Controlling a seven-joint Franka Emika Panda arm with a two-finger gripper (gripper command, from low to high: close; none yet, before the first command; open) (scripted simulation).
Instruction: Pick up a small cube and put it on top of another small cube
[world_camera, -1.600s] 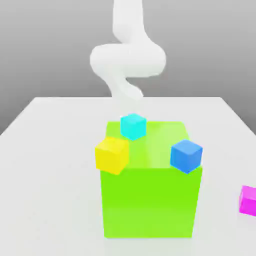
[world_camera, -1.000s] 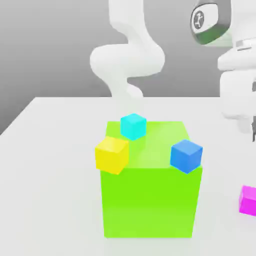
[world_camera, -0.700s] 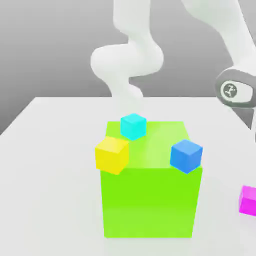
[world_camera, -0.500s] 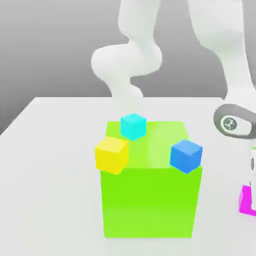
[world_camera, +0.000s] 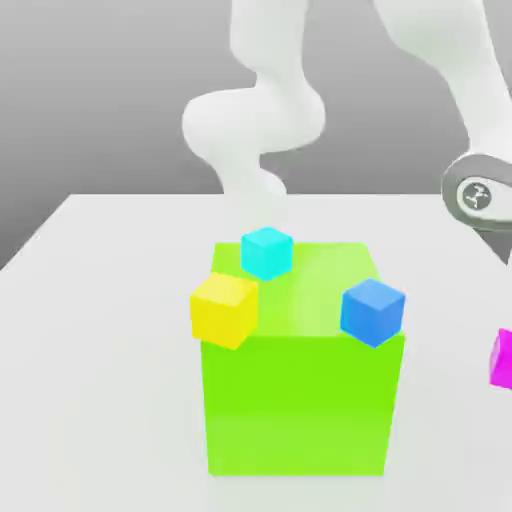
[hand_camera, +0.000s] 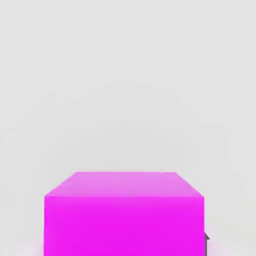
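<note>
Broad bare tabletop (world_camera: 110, 300) along the exterior view's left edge. Mid-table, green block (world_camera: 300, 400) carrying yellow cube (world_camera: 224, 308) overhanging a near top corner, cyan cube (world_camera: 266, 251) at the far edge, blue cube (world_camera: 372, 311) on the other near corner. Pink cube (world_camera: 502, 358) beyond the block, raised off the tabletop at the exterior view's right. No legible writing. Fingers' state: cannot tell.

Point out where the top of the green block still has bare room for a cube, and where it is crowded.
On the green block, the top is bare in the middle and toward the far corner on the exterior view's right. The yellow cube, cyan cube and blue cube crowd the left edge and near right corner.
</note>
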